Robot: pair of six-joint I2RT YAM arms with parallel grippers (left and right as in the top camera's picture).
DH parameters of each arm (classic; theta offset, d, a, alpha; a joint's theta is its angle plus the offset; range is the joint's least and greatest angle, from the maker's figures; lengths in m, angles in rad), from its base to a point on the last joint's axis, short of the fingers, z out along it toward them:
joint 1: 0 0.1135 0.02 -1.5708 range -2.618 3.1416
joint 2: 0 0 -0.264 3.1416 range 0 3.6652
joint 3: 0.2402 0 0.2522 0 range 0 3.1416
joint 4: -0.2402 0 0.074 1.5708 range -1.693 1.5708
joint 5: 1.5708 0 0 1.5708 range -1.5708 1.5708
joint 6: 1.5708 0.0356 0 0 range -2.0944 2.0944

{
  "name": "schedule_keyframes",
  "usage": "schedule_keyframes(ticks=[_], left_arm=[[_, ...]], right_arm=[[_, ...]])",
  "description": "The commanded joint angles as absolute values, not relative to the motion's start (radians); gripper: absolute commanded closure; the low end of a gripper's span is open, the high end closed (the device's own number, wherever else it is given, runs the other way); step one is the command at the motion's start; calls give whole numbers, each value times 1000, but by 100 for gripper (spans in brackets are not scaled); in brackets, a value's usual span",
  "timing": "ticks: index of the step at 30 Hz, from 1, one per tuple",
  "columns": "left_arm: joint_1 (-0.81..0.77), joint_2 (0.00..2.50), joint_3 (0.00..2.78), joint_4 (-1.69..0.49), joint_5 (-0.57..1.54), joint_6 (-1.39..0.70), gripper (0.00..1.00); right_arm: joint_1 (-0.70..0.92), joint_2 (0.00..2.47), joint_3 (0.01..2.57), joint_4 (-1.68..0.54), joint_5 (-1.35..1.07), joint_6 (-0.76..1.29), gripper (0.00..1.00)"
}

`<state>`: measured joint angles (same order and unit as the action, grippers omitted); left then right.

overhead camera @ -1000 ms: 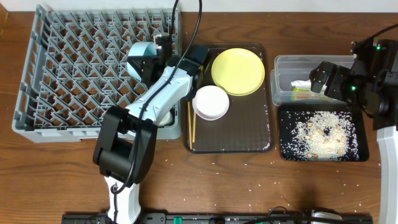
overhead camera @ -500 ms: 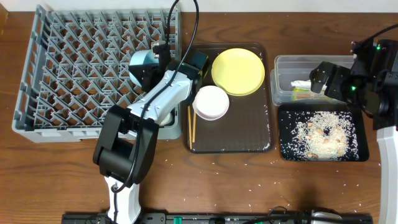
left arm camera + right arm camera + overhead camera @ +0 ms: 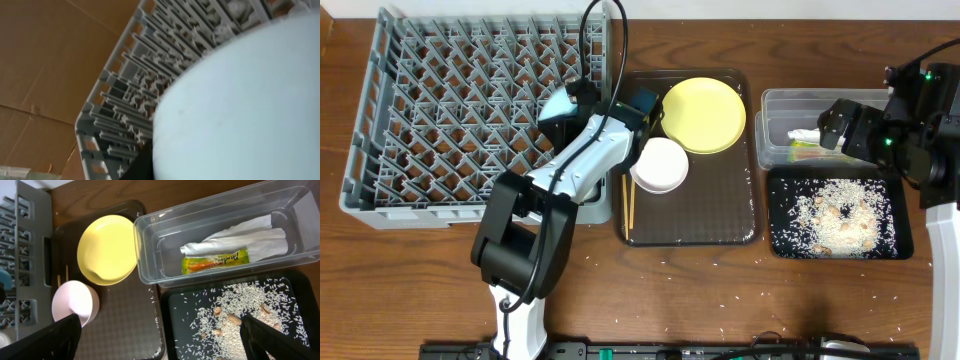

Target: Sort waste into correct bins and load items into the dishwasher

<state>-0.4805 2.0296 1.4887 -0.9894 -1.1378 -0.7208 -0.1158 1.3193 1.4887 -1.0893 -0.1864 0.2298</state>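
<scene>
My left gripper [image 3: 572,96] is shut on the light blue bowl [image 3: 556,106] and holds it tilted over the right side of the grey dish rack [image 3: 440,120]. In the left wrist view the bowl [image 3: 240,100] fills the frame above the rack's pegs [image 3: 125,100]. The yellow plate [image 3: 702,113], white bowl [image 3: 659,164] and chopsticks [image 3: 628,200] lie on the brown tray [image 3: 720,215]. My right gripper [image 3: 170,340] is open and empty above the bins. The clear tub [image 3: 150,245] holds the napkin [image 3: 250,235] and wrapper [image 3: 215,262]. Rice and scraps [image 3: 240,315] lie in the black tray [image 3: 780,215]. The cup is hidden.
The brown tray stands between the rack and the two bins. Loose rice grains are scattered in the black tray. My left arm lies over the rack's near right corner.
My left gripper has shifted the light blue bowl a little to the right and tipped it more on edge over the rack. The right arm has not moved.
</scene>
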Motion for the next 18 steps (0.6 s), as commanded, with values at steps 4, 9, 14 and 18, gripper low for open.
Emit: schedule_keyframes(ticks=[4, 9, 14, 18], left_arm=[[-464, 2002, 1484, -1039, -978, -699, 75], [-464, 1956, 1485, -1034, -841, -649, 57], [-464, 1905, 1485, -1002, -662, -551, 40], [-464, 1858, 1485, -969, -524, -493, 33]], right_arm=[[-124, 1320, 1490, -1093, -184, 220, 1], [-124, 1320, 1490, -1093, -184, 220, 1], [-124, 1320, 1490, -1093, -184, 220, 1], [-124, 1320, 1490, -1093, -184, 220, 1]])
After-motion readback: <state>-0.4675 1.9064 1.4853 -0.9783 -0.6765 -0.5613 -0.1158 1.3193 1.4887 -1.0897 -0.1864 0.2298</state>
